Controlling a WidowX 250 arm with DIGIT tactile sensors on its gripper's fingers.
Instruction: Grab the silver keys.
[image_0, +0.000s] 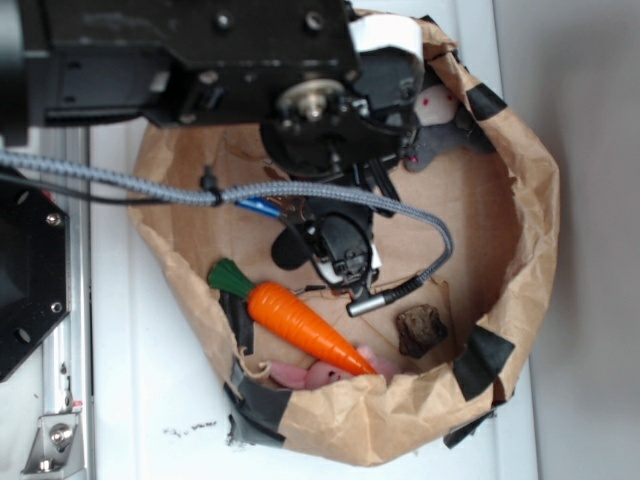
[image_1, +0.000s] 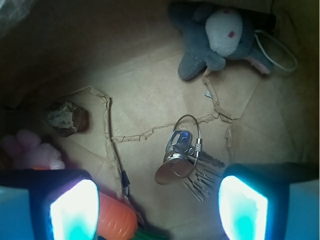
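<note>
Wrist: one bunch, silver keys.

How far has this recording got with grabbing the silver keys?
Done: the end effector is down inside the brown paper bag, jaws open. In hand: lining up, with the bunch of shiny silver keys on wire rings lying flat between the fingers, nearer the right-of-frame one. Left: descending, closing and lifting; nothing is gripped yet.

Black boxy arm with silver screws (one white band) — grey braided cable — tool pads glowing cyan.
</note>
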